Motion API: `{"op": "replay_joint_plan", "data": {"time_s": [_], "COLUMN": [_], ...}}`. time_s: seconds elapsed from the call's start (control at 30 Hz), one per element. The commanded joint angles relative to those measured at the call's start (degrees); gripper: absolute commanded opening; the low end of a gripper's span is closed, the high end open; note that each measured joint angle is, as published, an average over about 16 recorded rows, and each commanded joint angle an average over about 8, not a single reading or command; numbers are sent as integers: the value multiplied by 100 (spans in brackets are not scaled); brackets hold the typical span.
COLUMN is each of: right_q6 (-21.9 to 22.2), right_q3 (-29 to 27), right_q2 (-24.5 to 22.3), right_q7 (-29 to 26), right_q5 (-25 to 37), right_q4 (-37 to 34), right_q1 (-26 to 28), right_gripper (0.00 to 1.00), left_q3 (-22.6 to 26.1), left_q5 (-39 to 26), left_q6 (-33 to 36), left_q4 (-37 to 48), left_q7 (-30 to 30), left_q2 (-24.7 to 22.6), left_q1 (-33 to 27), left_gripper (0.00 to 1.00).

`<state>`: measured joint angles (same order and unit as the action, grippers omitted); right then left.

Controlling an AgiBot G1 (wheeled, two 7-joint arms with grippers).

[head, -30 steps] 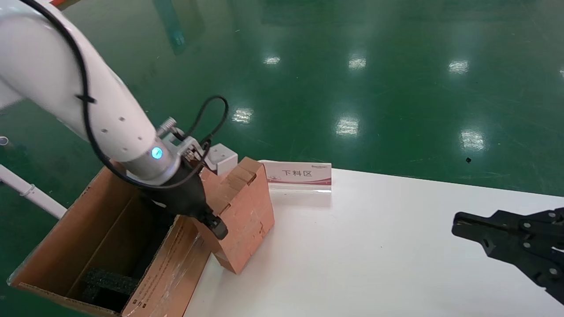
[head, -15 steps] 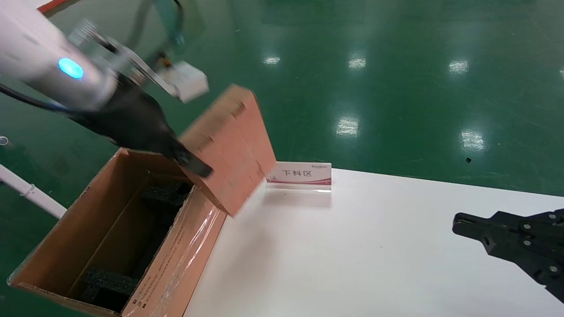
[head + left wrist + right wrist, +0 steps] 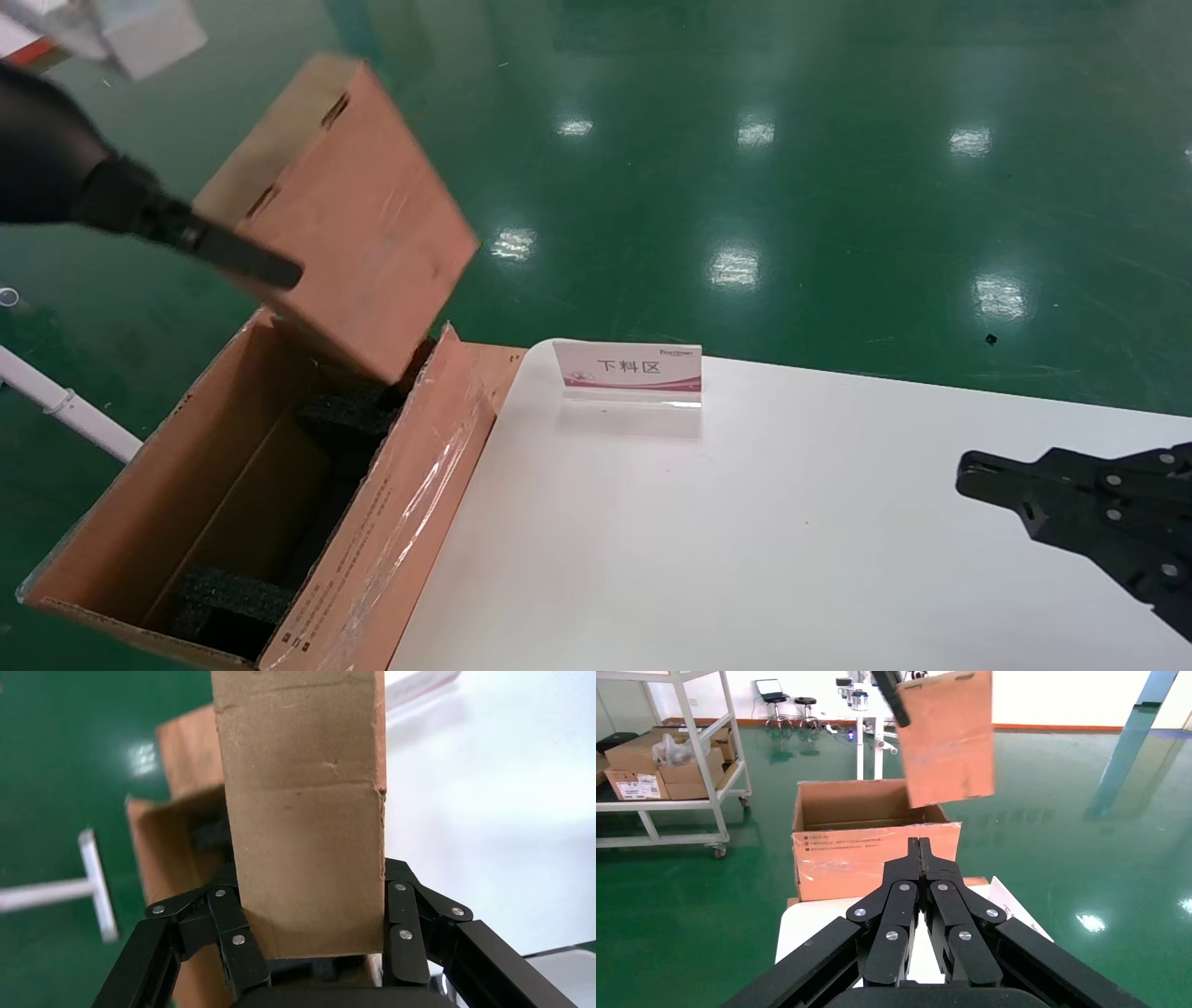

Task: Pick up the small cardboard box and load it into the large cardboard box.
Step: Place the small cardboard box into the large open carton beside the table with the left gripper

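My left gripper [image 3: 244,253] is shut on the small cardboard box [image 3: 349,219], a flat reddish-brown slab with slot cut-outs on its pale edge. It hangs tilted in the air above the far end of the large cardboard box [image 3: 112,522]. In the left wrist view the jaws clamp the slab's two faces [image 3: 306,846], with the carton [image 3: 158,846] below. The carton is open, with black foam blocks [image 3: 233,596] inside and a taped, printed flap [image 3: 391,522]. In the right wrist view the slab [image 3: 947,738] hangs over the carton [image 3: 870,853]. My right gripper [image 3: 968,471] is shut, parked over the table's right side.
A white table [image 3: 745,540] lies right of the carton, with a small sign card [image 3: 629,368] at its far edge. Green floor surrounds it. In the right wrist view a metal shelf with boxes [image 3: 666,762] stands far off.
My left gripper has lifted the small box off the table and swung it up and to the left, over the carton's far end. The right arm has not moved.
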<state>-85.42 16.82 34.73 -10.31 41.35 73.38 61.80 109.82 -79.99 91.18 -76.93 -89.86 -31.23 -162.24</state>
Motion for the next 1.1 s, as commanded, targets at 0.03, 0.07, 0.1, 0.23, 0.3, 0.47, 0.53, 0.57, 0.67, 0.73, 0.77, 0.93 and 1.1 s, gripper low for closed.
{"op": "replay_joint_plan", "data": {"time_s": [0.03, 0.07, 0.1, 0.23, 0.3, 0.47, 0.53, 0.57, 0.67, 0.73, 0.77, 0.93, 1.1], "right_q6": [0, 0, 1, 1, 1, 2, 2, 3, 3, 4, 4, 5, 5], "right_q3": [1, 1, 1, 3, 3, 5, 6, 6, 6, 6, 6, 6, 6], "right_q2": [0, 0, -1, -1, -1, -2, -2, -2, -3, -3, -3, -3, -3], "right_q7": [0, 0, 1, 1, 2, 2, 3, 3, 4, 4, 4, 4, 4], "right_q5": [0, -1, -1, -2, -2, -3, -4, -4, -4, -4, -4, -5, -5], "right_q4": [0, 0, 0, 0, 0, 0, 0, 0, -1, -1, -1, -1, -1], "right_q1": [0, 0, 0, 1, 1, 1, 1, 1, 1, 1, 0, 0, 0], "right_gripper": [0, 0, 0, 0, 0, 0, 0, 0, 0, 0, 0, 0, 0], "left_q3": [272, 423, 572, 1068, 1239, 1503, 1567, 1588, 1683, 1734, 1752, 1773, 1737], "left_q5": [18, 13, 2, -102, -165, -406, -503, -538, -632, -677, -692, -721, -695], "left_q6": [42, 48, 52, 57, 56, 39, 33, 31, 31, 33, 33, 31, 29], "left_q4": [11, 21, 30, 66, 82, 95, 101, 101, 110, 116, 116, 117, 115], "left_q7": [-11, -14, -16, -16, -5, 20, 21, 23, 16, 12, 11, 9, 10], "left_q2": [59, 105, 152, 366, 478, 709, 806, 843, 968, 1022, 1034, 1049, 1024], "left_q1": [-159, -202, -241, -352, -381, -394, -379, -372, -352, -342, -340, -330, -330], "left_gripper": [0, 0, 0, 0, 0, 0, 0, 0, 0, 0, 0, 0, 0]}}
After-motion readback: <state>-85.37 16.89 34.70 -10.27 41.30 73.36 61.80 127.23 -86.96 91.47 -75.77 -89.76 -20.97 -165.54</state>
